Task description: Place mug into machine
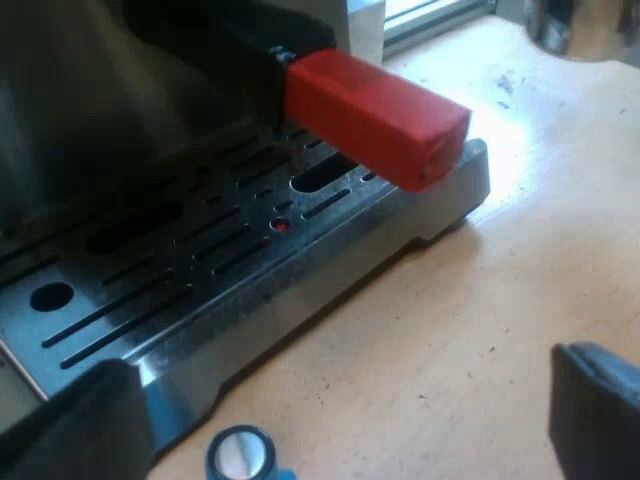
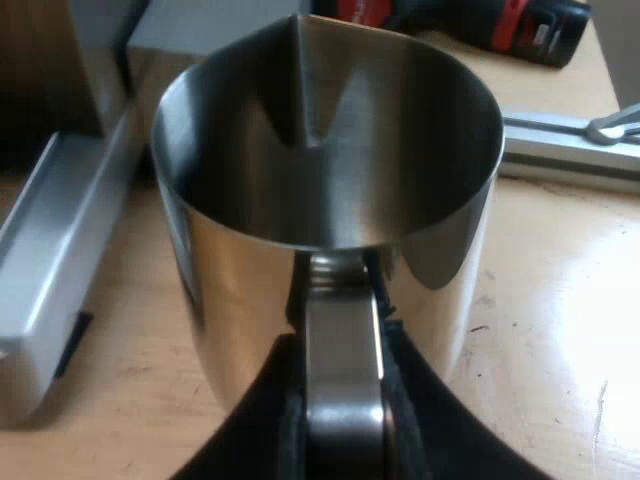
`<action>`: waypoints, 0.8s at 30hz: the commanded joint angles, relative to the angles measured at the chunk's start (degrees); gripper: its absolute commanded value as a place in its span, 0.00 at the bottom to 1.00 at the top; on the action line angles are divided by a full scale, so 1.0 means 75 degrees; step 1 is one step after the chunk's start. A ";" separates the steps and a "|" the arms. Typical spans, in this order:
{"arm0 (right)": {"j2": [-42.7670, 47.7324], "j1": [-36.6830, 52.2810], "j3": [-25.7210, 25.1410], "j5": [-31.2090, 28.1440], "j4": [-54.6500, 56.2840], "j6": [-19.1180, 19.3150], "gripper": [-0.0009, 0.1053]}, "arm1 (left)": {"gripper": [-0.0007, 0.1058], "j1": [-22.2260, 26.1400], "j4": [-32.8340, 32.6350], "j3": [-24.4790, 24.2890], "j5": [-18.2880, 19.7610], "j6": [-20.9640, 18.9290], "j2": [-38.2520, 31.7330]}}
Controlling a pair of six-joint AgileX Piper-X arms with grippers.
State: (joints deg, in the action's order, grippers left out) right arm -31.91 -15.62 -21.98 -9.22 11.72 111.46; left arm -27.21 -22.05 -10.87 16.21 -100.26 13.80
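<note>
Between the fingers of the right gripper [image 2: 342, 350] sits the mug's handle [image 2: 345, 430], clamped tight. The mug [image 2: 420, 170] lies straight ahead of them, upright. Whether it rests on the tabletop [image 2: 560, 300] or hangs just clear, I cannot tell. The right arm therefore carries it. The left gripper [image 1: 335, 420], fingers spread wide and empty, hovers by the tray's [image 1: 200, 290] front edge, above a blue tamper [image 1: 240, 455]. Over the tray's corner juts the holder's red end [image 1: 375, 115], which the mug likely must pass beneath. The mug is polished steel, spouted and empty.
</note>
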 commanded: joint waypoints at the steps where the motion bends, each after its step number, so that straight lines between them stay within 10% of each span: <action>1: 0.0602 -0.0400 -0.0395 -0.0060 0.0898 0.0062 0.01 | 0.66 -0.0017 0.0406 -0.0040 -0.0081 -0.0027 0.0274; 24: -0.0332 -0.4915 -0.0715 -0.0892 -0.0012 -0.1517 0.01 | 0.65 -0.0017 0.1448 -0.0040 -0.0169 0.0037 0.2110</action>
State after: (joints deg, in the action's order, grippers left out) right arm -33.26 -51.93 -26.57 -15.16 15.42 100.25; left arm -27.21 -12.67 -10.87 15.37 -99.83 29.59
